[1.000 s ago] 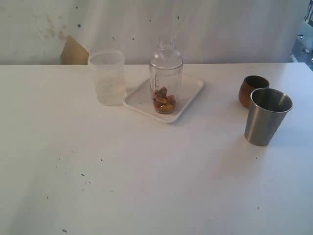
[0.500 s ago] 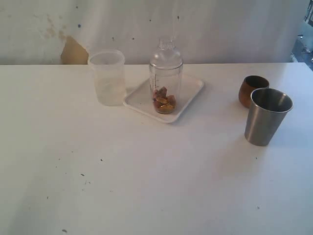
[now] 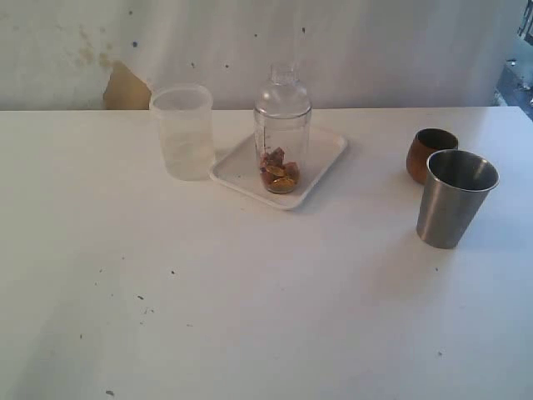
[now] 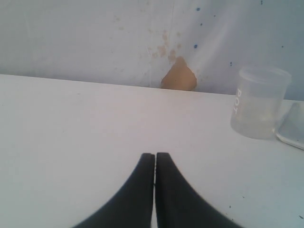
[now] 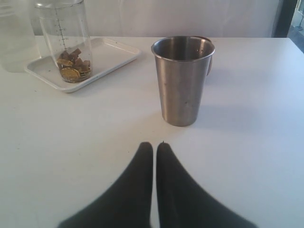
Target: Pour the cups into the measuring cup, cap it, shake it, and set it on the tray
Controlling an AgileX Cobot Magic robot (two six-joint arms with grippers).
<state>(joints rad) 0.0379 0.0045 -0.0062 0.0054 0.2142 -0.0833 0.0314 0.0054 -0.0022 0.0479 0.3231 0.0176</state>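
Observation:
The clear measuring cup (image 3: 282, 142) stands upright on the white tray (image 3: 321, 158), with the dome cap (image 3: 282, 90) on it and brown and gold pieces at its bottom; the right wrist view shows the measuring cup (image 5: 66, 42) on the tray (image 5: 111, 52) too. At the right, the steel tumbler (image 3: 454, 198) stands upright, the brown wooden cup (image 3: 429, 152) just behind it. In the right wrist view the steel tumbler (image 5: 183, 80) is a short way ahead of my right gripper (image 5: 154, 145), which is shut and empty. My left gripper (image 4: 155, 155) is shut and empty over bare table. Neither gripper shows in the exterior view.
A frosted plastic cup (image 3: 182, 131) stands left of the tray, and the frosted cup (image 4: 259, 102) is also in the left wrist view. The white wall behind the table (image 3: 250, 292) has a brown patch (image 3: 125, 87). Small dark specks dot the tabletop.

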